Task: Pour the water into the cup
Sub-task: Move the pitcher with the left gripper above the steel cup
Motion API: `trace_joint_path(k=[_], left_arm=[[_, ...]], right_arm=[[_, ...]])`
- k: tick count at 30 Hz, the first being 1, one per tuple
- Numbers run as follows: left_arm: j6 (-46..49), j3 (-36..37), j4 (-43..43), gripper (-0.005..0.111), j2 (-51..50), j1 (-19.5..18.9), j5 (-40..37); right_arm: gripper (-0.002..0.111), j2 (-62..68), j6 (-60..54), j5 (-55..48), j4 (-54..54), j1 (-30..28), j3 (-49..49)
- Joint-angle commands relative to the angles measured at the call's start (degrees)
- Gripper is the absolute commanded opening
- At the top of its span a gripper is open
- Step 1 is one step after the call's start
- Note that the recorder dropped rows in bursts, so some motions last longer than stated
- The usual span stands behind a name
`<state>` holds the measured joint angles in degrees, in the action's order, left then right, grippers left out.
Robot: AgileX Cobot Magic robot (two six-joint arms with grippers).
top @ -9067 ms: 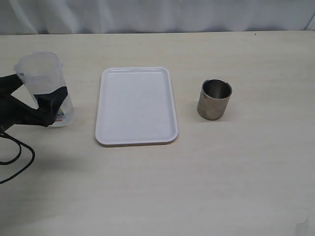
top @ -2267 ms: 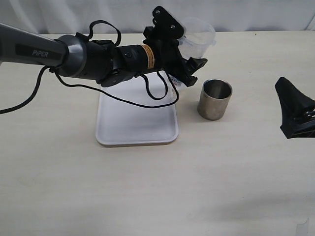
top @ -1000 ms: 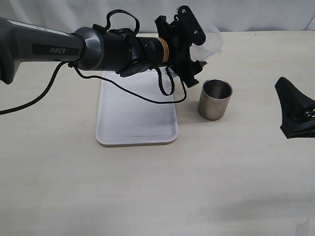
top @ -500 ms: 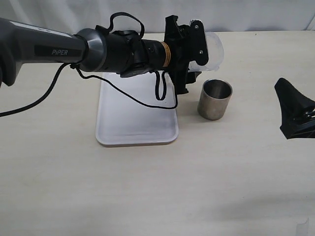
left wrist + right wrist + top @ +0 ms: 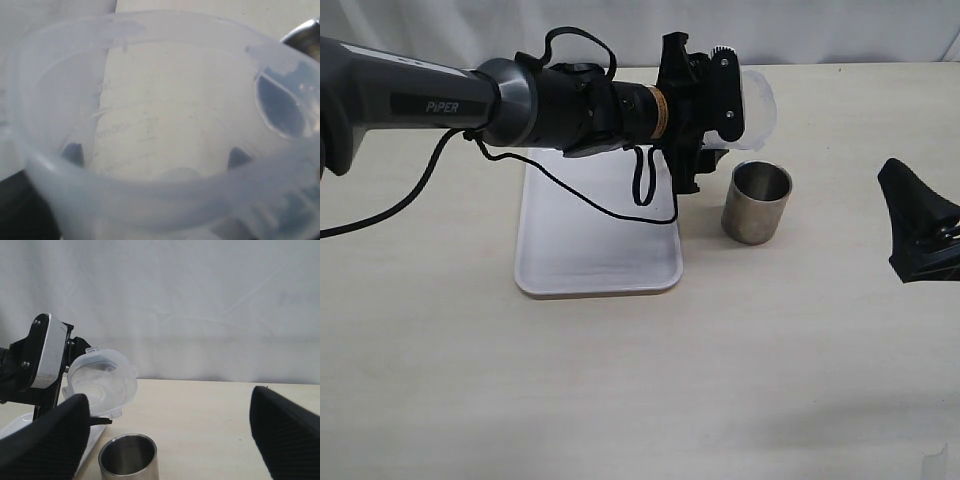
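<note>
Up over the table [image 5: 620, 400], the left gripper [image 5: 712, 125] has its fingers [image 5: 695, 170] squeezed tight on the clear jug [image 5: 752, 100], one on each side. The jug is tipped far over, almost lying down in the air, and its open mouth faces the cup [image 5: 756, 203]. I cannot see any water falling. I think this is the tricky part. The jug's mouth looks a bit high and a bit behind the cup, not right over the hole, so water could splash on the table or onto the white tray [image 5: 595, 235] next to it. If the arm dips lower, the jug's lip could bump the cup and knock it down, because the cup looks light. The cup is small and round, with straight sides and no handle. It is dull grey metal outside and shiny inside. It stands upright on the table, just beside the tray's right edge and just below the jug. I cannot tell if it has water in it. Far off to the side, the right gripper [image 5: 917, 228] hangs wide open with nothing in it.
</note>
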<state>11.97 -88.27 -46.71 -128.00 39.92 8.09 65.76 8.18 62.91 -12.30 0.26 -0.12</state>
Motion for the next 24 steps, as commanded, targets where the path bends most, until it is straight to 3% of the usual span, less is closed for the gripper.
trace_joint_path(k=[1,24], left_arm=[[0.21,-0.42,-0.71,0.000,0.59,0.09,1.64],[1.61,-0.42,-4.28,0.000,0.59,1.39,1.00]], right_arm=[[0.081,0.17,0.10,-0.45,-0.60,-0.15,0.12],[0.081,0.17,0.10,-0.45,-0.60,-0.15,0.12]])
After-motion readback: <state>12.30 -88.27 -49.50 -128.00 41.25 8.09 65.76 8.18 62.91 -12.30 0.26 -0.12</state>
